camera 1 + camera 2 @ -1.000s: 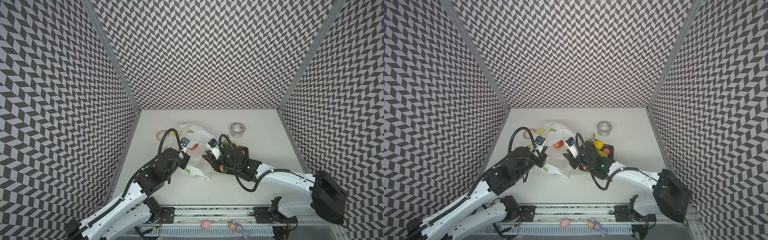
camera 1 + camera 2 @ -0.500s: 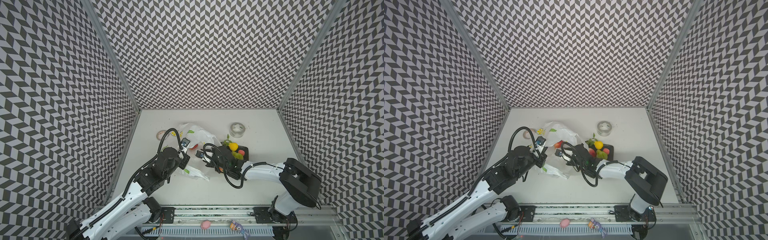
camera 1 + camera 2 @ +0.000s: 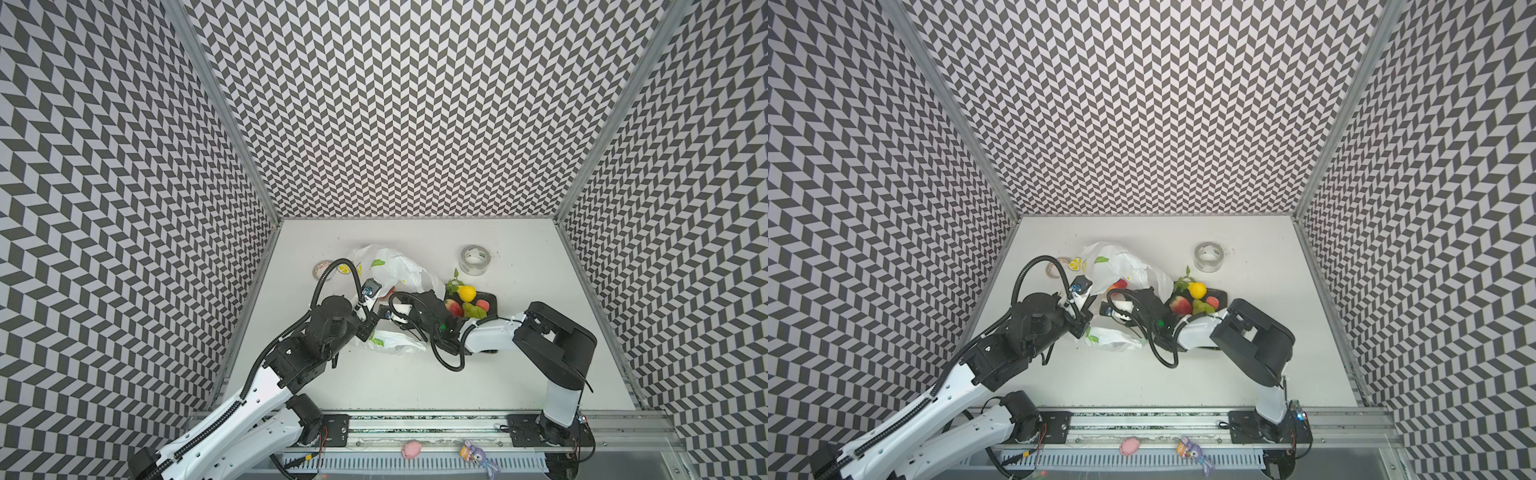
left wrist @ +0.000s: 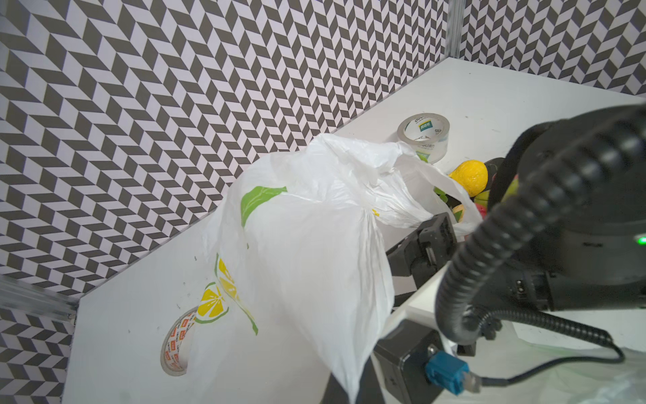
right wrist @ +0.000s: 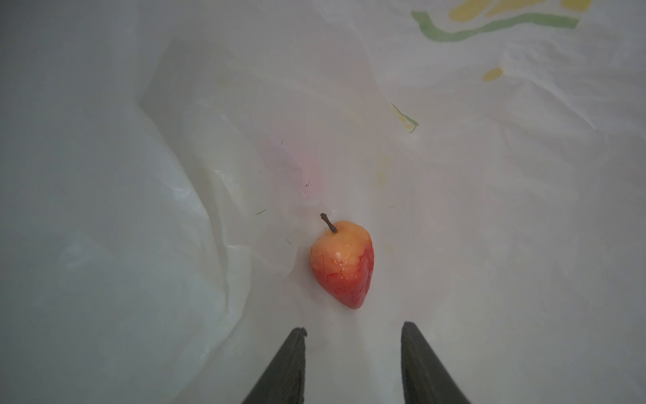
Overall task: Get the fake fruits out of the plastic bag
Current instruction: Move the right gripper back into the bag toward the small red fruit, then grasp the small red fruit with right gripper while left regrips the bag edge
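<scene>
Right wrist: R pincer (image 5: 353, 327) parted, pink-orange fruit (image 5: 344, 264) ahead in bag (image 5: 140, 227).

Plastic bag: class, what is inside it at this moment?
Inside the plastic bag, the right wrist view shows one red-orange fruit with a stem, just ahead of the open, empty right end effector. Folds hide the bag's other corners, so more fruit cannot be ruled out.

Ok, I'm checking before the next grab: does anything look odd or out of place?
Nothing looks damaged. One fruit lies alone inside the bag, just ahead of the open right pincer. A tape roll is half hidden by the bag's edge.
</scene>
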